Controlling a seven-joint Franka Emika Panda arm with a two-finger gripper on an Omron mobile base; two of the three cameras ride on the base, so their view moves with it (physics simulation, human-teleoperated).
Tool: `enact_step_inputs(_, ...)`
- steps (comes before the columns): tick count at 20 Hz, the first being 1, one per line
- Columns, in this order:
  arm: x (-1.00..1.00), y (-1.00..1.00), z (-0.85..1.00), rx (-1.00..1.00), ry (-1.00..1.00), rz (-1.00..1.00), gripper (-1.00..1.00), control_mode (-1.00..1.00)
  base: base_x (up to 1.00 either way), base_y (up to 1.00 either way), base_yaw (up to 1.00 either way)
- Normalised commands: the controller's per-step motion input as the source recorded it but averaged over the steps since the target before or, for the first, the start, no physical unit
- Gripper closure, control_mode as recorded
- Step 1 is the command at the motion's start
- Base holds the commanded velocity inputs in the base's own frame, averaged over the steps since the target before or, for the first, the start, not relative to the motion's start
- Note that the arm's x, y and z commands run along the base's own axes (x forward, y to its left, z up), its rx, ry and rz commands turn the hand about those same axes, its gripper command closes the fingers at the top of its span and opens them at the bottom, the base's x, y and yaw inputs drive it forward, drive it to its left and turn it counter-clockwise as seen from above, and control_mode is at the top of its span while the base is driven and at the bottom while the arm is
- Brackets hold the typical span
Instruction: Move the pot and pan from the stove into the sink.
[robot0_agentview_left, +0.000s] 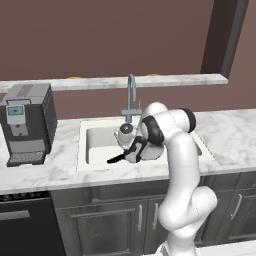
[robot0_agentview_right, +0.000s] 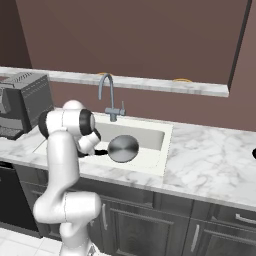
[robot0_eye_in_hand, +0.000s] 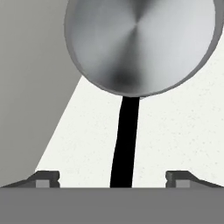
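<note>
You were looking at a kitchen with a dull reddish-brown back wall, a white marble counter (robot0_agentview_left: 227, 132) and dark grey cabinets below it, with the off-white sink (robot0_agentview_right: 150, 159) sunk into that counter. The curved chrome faucet (robot0_agentview_left: 131, 95) rose from the counter just behind the sink, and a narrow marble ledge (robot0_agentview_right: 150, 84) ran along the wall above and behind it. A grey coffee machine (robot0_agentview_left: 27, 122) stood on the counter well to the left of the sink. The arm bent down over the sink's front edge, and the gripper (robot0_eye_in_hand: 113, 178) hung above the basin with its jaws spread wide, one fingertip (robot0_eye_in_hand: 43, 178) on each side of the pan's black handle (robot0_eye_in_hand: 126, 142) and neither touching it, so you had the tool released and grasping nothing. The pan (robot0_agentview_right: 123, 148) was inside the sink, near its middle in the right base view, its shiny round bowl pointing away from the gripper and its handle reaching back toward the hand. In the left base view the rounded grey shape just in front of the faucet was part of your own wrist, not the pot.
</note>
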Motion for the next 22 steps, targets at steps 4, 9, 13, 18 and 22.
enact_step_inputs(4, 0.02, 0.0, 0.56, 0.03, 0.0, -0.02, -1.0, -1.0, 0.0, 0.0, 0.0)
enact_step_inputs(9, -0.01, 0.0, 0.74, 0.04, 0.02, 0.0, -1.0, -1.0, 0.0, 0.0, 0.0)
enact_step_inputs(13, -0.28, -0.02, 0.75, 0.03, 0.02, 0.0, -1.0, -1.0, 0.0, 0.0, 0.0)
enact_step_inputs(18, -0.59, -0.1, 0.78, 0.03, 0.03, 0.0, -1.0, -1.0, 0.0, 0.0, 0.0)
enact_step_inputs(22, -0.75, -0.17, 0.82, 0.03, 0.03, 0.0, -1.0, -1.0, 0.0, 0.0, 0.0)
